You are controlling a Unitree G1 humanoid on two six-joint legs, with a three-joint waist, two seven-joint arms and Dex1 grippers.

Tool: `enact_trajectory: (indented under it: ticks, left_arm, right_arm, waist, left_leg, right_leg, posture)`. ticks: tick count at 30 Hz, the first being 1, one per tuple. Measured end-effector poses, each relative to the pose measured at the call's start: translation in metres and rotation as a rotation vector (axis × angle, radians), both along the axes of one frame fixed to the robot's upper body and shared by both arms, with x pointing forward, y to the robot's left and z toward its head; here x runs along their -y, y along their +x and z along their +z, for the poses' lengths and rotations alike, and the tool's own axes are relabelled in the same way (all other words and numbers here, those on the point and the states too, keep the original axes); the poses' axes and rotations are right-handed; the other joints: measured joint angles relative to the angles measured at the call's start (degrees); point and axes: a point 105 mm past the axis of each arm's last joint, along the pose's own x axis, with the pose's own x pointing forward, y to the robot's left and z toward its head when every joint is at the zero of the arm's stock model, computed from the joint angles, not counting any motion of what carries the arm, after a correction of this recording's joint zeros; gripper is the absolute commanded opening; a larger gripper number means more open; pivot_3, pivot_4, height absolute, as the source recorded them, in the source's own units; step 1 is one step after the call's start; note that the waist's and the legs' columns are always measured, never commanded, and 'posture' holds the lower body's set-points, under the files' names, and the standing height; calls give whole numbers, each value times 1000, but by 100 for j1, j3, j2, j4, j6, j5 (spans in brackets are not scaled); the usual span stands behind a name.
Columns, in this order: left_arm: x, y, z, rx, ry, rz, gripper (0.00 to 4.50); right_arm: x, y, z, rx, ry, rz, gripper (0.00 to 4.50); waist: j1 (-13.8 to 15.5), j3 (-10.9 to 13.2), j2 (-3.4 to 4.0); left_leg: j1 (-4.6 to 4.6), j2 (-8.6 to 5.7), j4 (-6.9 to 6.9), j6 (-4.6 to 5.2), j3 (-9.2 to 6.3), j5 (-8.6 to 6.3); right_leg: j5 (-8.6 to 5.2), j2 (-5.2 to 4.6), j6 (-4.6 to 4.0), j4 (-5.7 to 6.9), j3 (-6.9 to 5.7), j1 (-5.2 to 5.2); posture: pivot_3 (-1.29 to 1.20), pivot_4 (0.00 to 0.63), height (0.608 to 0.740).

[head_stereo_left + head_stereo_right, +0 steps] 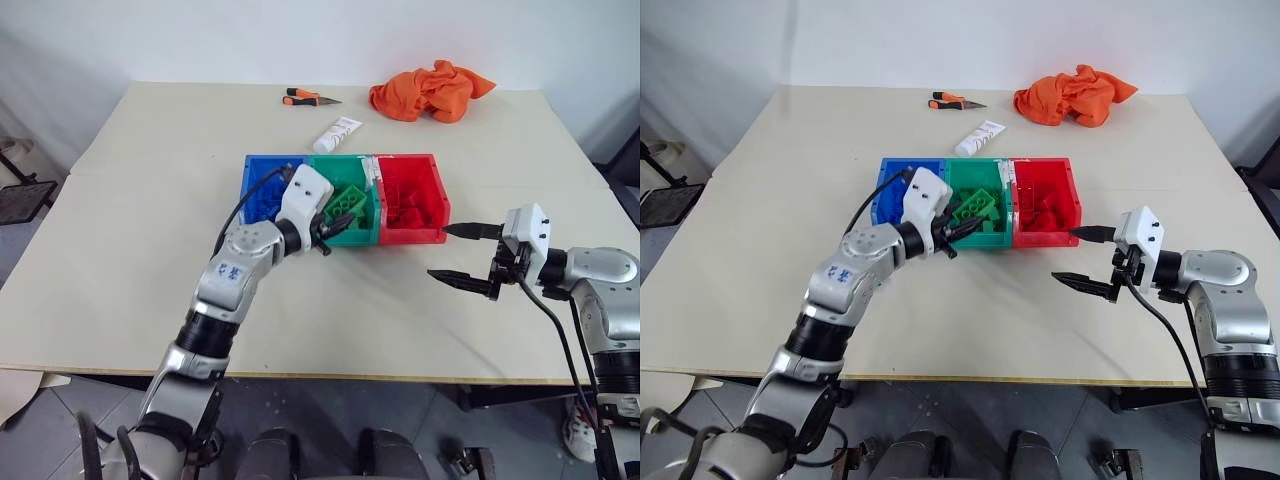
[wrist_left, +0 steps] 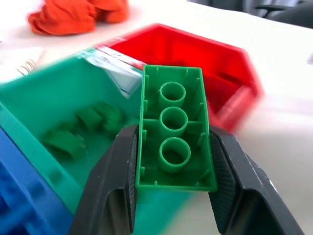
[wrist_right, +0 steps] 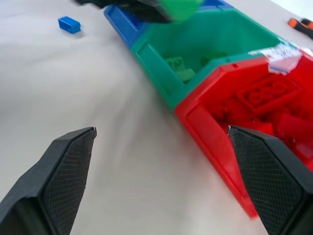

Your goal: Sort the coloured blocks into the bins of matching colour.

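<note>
Green bin holds green bricks; left claw grips green brick, right claw spread

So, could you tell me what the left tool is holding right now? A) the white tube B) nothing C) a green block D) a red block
C: the left tool is closed on a green block, its black fingers pressing the block's two long sides, at the green bin.

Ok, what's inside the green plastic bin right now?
The green plastic bin holds a few small green studded bricks on its floor. The left gripper, clamped on another green brick, covers the bin's near part.
</note>
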Motion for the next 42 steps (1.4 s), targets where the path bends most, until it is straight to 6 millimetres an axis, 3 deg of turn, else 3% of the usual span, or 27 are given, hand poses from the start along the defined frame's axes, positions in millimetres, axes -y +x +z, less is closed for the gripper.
enact_trajectory:
  ticks: [8,11,15,17,21,26,34,42]
  left_arm:
    - [-2,25,-1,28,15,43,4458]
    - [-4,23,3,39,14,24,4486]
    - [-23,-8,11,70,15,-84,4486]
    - [-42,-40,0,36,25,-157,4486]
    - [-80,-86,-22,-115,9,-195,4486]
    - [-147,-125,-39,-241,29,-98,4486]
    - [-220,-156,-46,-271,99,38,4486]
    - [-251,-163,-51,-252,120,98,4486]
  right_arm:
    - [3,-3,2,14,28,-47,4500]
    - [2,-3,2,17,29,-48,4500]
    - [0,-1,4,20,33,-37,4500]
    - [-2,2,7,23,38,-29,4500]
    - [-6,7,8,20,42,-2,4500]
    - [-14,14,7,9,46,41,4500]
    - [-20,24,8,-10,29,88,4500]
    - [-21,26,8,-4,21,102,4500]
  waist:
    - [-7,3,-6]
    - [-7,3,-6]
    - [-50,3,-4]
    - [-132,2,-2]
    - [-162,3,-4]
    - [-146,4,-3]
    - [-185,5,0]
    - [-165,5,0]
  left_leg:
    - [-1,4,-3,0,4,0]
    - [-1,4,-2,0,4,0]
    - [0,11,-7,-1,7,0]
    - [4,16,-12,-6,2,3]
    - [1,19,-4,-10,-5,6]
    - [0,16,-6,-10,-16,5]
    - [1,16,-17,-13,-12,2]
    - [0,16,-17,-13,-13,1]
  right_leg:
    - [1,-1,1,1,1,-6]
    - [1,-1,1,2,1,-6]
    - [1,1,1,5,9,-12]
    - [0,4,1,12,13,-14]
    - [-1,3,-2,11,14,-13]
    - [-3,-2,-5,9,13,-10]
    - [-7,-4,-13,8,12,-18]
    - [-7,-12,-14,14,12,-20]
  posture:
    - [0,150,740]
    - [0,150,740]
    - [0,150,740]
    - [0,150,740]
    - [0,150,740]
    - [0,150,740]
    - [0,150,740]
    - [0,150,740]
